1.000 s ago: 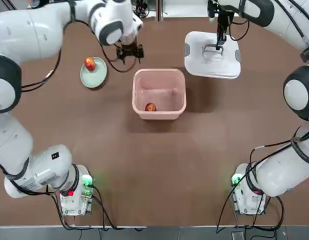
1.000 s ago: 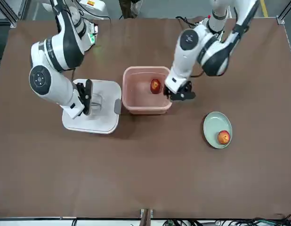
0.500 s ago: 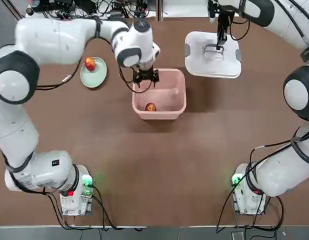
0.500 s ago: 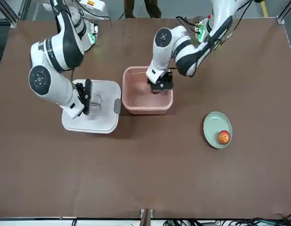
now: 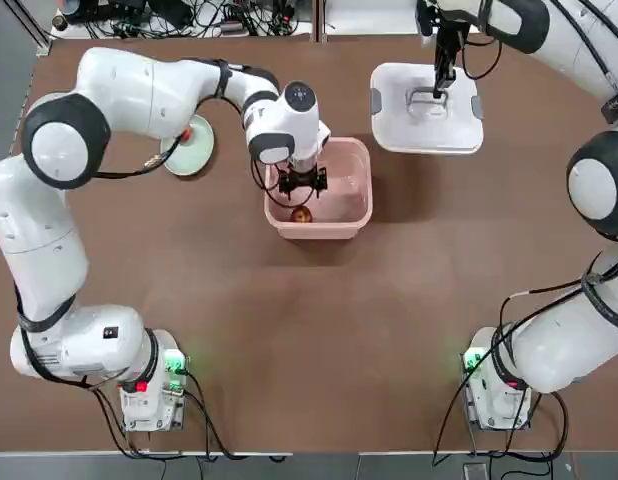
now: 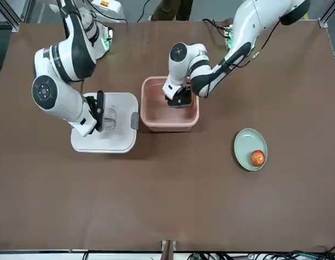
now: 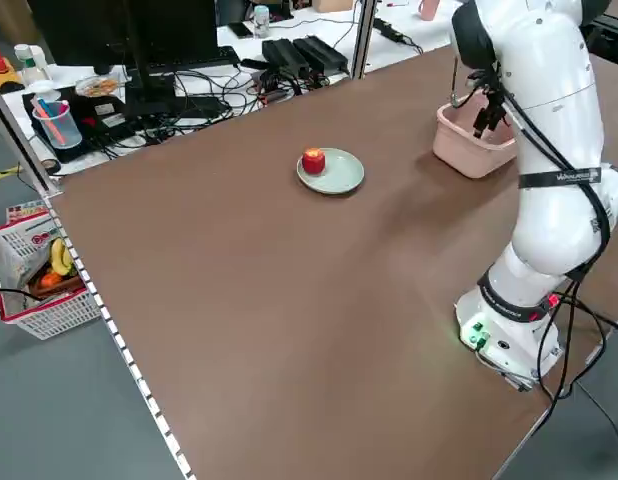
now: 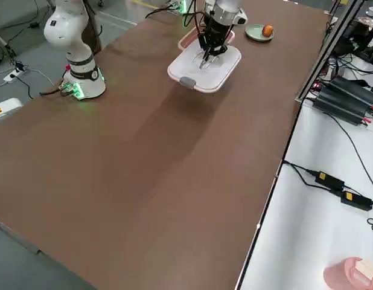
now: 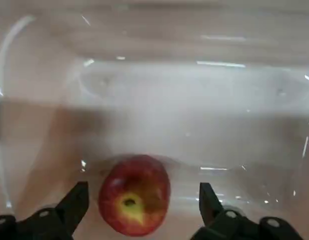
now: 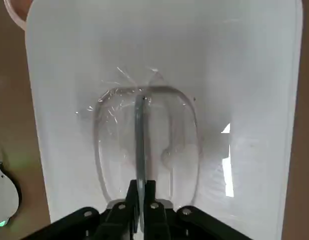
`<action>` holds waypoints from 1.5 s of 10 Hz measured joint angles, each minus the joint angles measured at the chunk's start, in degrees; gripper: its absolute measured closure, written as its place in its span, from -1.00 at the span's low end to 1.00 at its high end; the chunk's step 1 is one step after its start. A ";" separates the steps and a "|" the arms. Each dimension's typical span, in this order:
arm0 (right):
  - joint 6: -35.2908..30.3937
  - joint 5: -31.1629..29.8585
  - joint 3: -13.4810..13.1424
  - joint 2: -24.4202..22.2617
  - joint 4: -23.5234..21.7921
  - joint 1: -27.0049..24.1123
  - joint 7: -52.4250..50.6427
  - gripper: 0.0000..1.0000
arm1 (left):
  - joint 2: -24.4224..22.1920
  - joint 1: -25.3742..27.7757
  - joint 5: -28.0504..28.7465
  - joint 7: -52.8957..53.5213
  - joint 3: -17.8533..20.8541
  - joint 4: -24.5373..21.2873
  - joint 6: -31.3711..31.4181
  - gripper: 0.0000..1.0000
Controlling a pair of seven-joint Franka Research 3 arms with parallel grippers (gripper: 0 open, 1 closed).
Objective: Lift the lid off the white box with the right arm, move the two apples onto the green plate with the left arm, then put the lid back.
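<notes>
Since a second ago, the left claw (image 5: 302,183) has swung from beside the green plate (image 5: 192,155) into the white box (image 5: 319,188) at upper centre of the top view; its fingers stand wide apart, holding nothing, astride one apple (image 9: 134,194). The second apple (image 6: 257,157) lies on the plate. At upper right, the right claw (image 5: 440,89) is pinched tight on the handle of the lid (image 5: 426,108), which hangs above the bench (image 5: 319,330).

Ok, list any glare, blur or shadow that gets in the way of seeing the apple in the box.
Left wrist view: white glare streaks on the box walls, background soft, apple clear. Top view: the left gripper overhangs and shades the apple. Front view: the gripper hides it.
</notes>
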 joint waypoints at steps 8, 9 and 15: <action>0.19 -0.43 0.09 0.00 -0.02 0.13 -0.13 0.86 | 0.27 -3.08 0.12 -1.56 2.05 -3.57 1.83 -0.96; 0.17 -0.64 0.10 0.00 -0.03 0.16 -0.21 0.86 | 0.27 -3.13 0.16 -1.56 2.05 -3.69 1.77 -0.96; 0.06 -1.67 0.17 0.22 -0.19 1.36 -0.49 0.86 | 0.28 -3.54 3.90 -1.57 3.72 -4.15 1.71 -0.93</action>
